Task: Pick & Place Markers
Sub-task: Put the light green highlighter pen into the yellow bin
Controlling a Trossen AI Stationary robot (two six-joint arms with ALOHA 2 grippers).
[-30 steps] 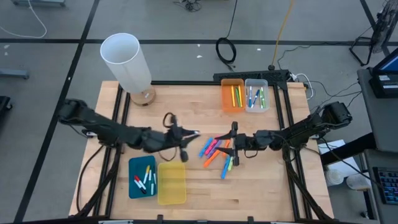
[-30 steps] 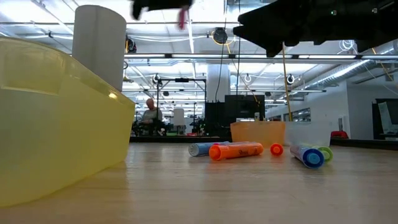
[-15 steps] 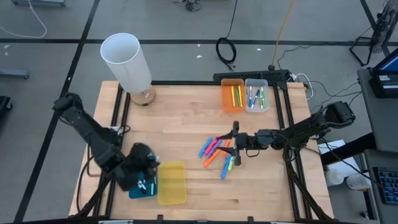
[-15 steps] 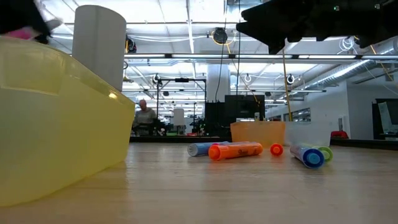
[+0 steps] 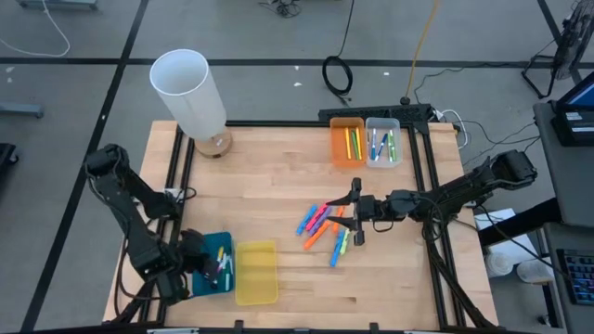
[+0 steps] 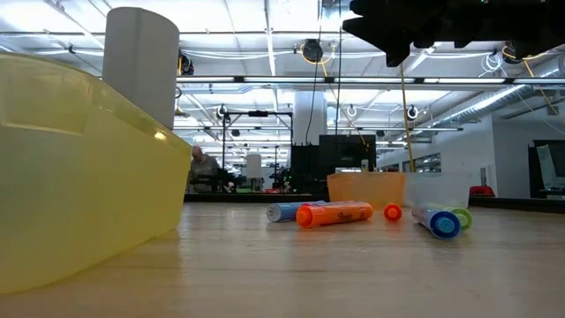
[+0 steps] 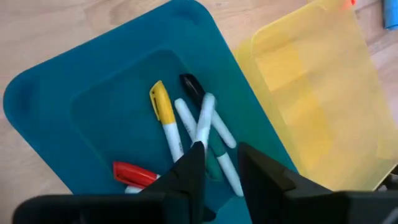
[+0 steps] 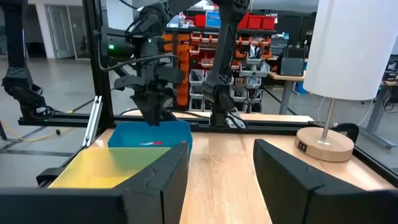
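At about seven o'clock on the pale wooden table (image 5: pixel 278 176), the left gripper (image 5: pixel 198 260) hangs over the flat teal plastic bin (image 5: pixel 200 276), its two dark fingers (image 7: pixel 189 171) set a narrow gap apart with nothing between them. Inside that bin lie thin white-bodied markers (image 7: pixel 202 127) with yellow, black and red caps, crossed over one another. Touching the teal bin's three o'clock side sits the translucent yellow plastic bin (image 5: pixel 255 272), in which nothing shows. Near the table's middle, toward four o'clock, a loose cluster of highlighters (image 5: pixel 324 225) in blue, pink, orange, yellow and green lies on the wood; in the low view a fat orange highlighter (image 6: pixel 335 214) lies on its side in front of a blue one. The right gripper (image 5: pixel 353 211) hovers just at the cluster's three o'clock edge, its fingers (image 8: pixel 155 180) partly open and empty. At one o'clock, the small orange bin (image 5: pixel 346 142) and the clear bin (image 5: pixel 381 141) stand side by side, each holding markers. At eleven o'clock stands a white cylindrical lamp on a round wooden base (image 5: pixel 190 93).
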